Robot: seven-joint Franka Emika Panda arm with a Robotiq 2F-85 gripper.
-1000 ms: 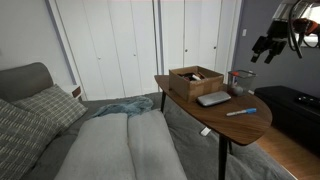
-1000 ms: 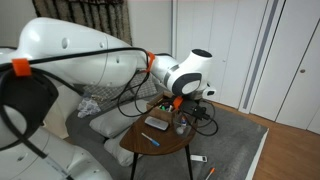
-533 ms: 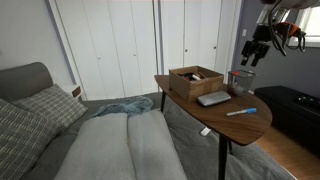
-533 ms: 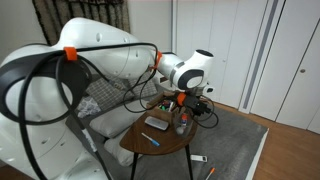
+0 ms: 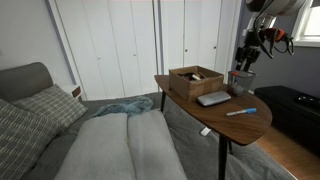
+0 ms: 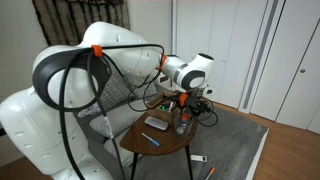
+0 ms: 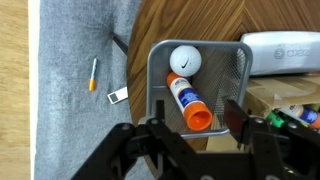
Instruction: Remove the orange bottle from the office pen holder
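I see the desk (image 5: 240,128) carrying the low cardboard box (image 5: 195,80) with the office pen holder (image 7: 225,75) just beside it. My hand (image 7: 192,125) hangs over the holder, fingers spread and gripping nothing. Only the wrist view looks into the cup. The orange bottle (image 7: 186,98) lies slanted inside, orange cap nearest the hand (bottom of that picture), pale body running up-left towards a white ball (image 7: 185,60). In the second exterior view I can make the bottle out.
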